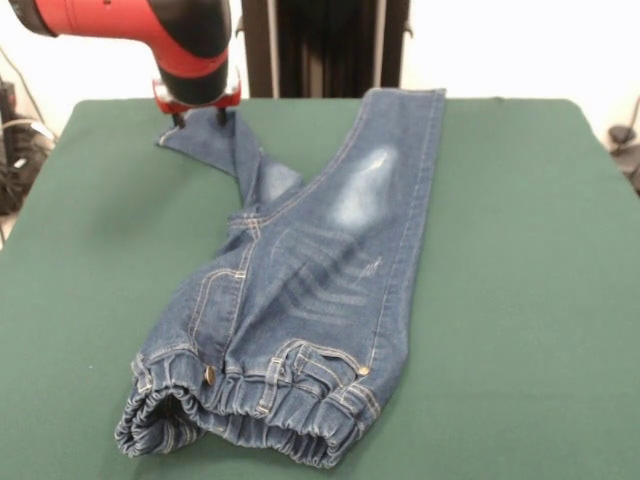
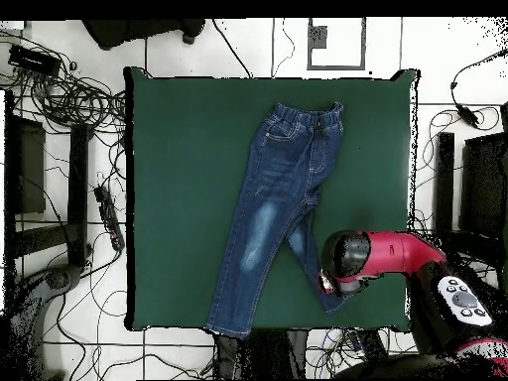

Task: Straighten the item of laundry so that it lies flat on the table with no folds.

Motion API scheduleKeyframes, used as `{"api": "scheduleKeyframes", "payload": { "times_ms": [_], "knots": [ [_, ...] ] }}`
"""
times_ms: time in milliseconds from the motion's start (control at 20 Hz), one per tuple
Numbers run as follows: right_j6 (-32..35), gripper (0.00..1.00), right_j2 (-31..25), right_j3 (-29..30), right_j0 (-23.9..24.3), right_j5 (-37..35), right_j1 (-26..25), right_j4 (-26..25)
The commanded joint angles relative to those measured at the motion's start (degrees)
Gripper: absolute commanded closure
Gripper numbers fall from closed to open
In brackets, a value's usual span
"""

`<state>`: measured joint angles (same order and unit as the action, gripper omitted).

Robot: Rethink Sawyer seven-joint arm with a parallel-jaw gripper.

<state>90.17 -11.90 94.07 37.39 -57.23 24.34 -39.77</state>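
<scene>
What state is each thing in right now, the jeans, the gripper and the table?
jeans: one leg straight and flat, the other folded, partly tucked under it.
gripper: down at the folded leg's end; open.
table: bears the jeans, which lie diagonally across it.

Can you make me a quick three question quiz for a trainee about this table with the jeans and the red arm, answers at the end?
1. True or false: both legs of the jeans lie spread flat on the table.
2. Multiple choice: where is the end effector? A) at the waistband, B) at the hem end of the narrow, folded-looking leg, C) off the table.
3. Fill in: in the front view, the elastic waistband lies at the table's ____ edge, away from the robot.

Key:
1. False; one leg lies long and flat, the other looks narrow and twisted.
2. B
3. near
</scene>
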Motion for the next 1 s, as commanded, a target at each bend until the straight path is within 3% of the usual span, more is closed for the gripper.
{"api": "scheduleKeyframes", "payload": {
  "times_ms": [50, 700, 1000],
  "knots": [
    [-15.58, 0.00, -6.26, -4.89, -1.93, -4.03, -2.21, -3.28],
    [-14.61, 0.00, -6.07, -5.00, -1.99, -2.61, -2.40, -4.85],
    [-12.74, 0.00, -4.71, -7.04, -2.60, -0.52, -6.15, -7.48]
  ]
}}
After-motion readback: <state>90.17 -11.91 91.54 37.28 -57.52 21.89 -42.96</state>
